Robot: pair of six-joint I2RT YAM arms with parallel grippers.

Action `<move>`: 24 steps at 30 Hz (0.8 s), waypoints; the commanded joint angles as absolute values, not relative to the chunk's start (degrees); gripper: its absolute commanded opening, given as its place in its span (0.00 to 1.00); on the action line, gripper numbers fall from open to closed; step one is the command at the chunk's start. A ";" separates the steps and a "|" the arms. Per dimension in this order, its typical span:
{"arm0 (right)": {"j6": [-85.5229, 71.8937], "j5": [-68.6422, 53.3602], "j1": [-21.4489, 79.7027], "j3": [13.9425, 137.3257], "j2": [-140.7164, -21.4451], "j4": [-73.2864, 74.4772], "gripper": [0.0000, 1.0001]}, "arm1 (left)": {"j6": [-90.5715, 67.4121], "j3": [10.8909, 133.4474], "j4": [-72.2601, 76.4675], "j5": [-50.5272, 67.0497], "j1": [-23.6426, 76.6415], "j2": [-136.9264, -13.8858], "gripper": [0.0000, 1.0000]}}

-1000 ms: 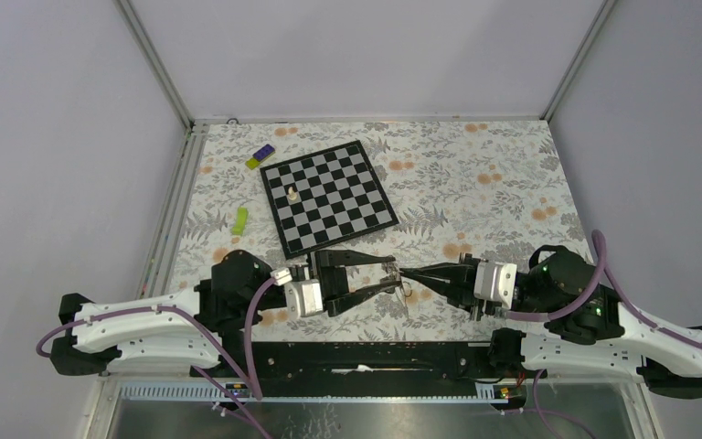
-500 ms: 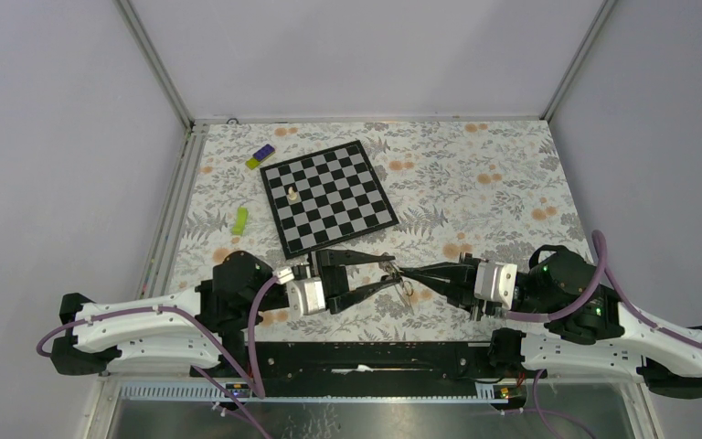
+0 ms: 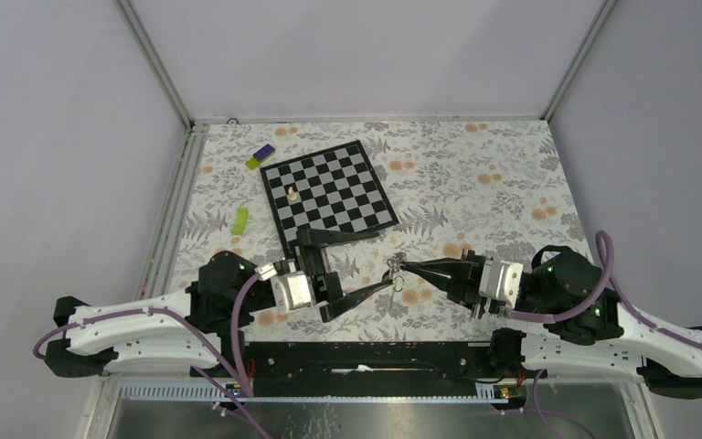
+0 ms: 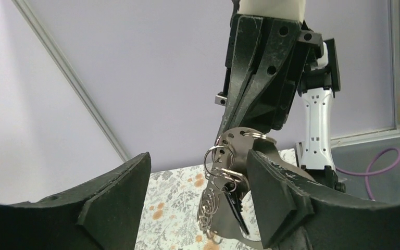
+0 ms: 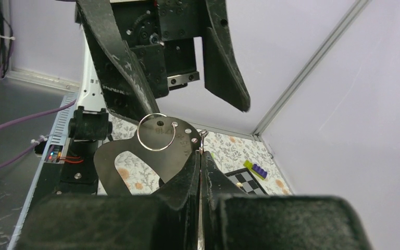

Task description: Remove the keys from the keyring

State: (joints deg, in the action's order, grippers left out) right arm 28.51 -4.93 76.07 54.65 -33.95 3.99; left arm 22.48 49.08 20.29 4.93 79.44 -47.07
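The keyring (image 5: 156, 132), a thin silvery wire ring, hangs in the air above the flower-patterned worktop (image 3: 475, 174), close to its near edge and about midway between the two near corners. No part of the job looks finished. As far as the left wrist view shows, every key is threaded on. I can make out no loose key lying below, though one so small would be hard to spot from above. What is left is the whole of it: opening the ring and sliding each key off.

The black left gripper (image 4: 195, 195) faces the bunch with its fingers (image 4: 115, 195) spread wide and empty, one to each side. Whether the pad nearer the plate touches metal I cannot tell. The black right gripper (image 5: 199, 165) has its fingers (image 5: 179, 182) pressed together on a flat grey metal plate with small holes (image 4: 237, 143), and the ring passes through one of those holes. Along the plate's edge dangle further little silvery rings.

The bunch's long axis runs near upright, from the right fingertips down to the plate's lower end. The plate itself juts from the right fingertips down and toward the near edge
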 commanded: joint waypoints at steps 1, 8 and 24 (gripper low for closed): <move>29.64 -1.91 76.14 54.53 -33.36 -2.15 0.00 | 22.92 48.82 23.67 4.23 79.37 -45.07 0.70; 30.39 -0.52 76.11 53.99 -33.16 -3.54 0.00 | 23.27 49.99 21.43 9.65 79.37 -46.23 0.57; 29.92 -2.19 76.14 53.57 -32.56 -4.19 0.00 | 23.43 49.47 22.68 4.87 79.38 -47.16 0.42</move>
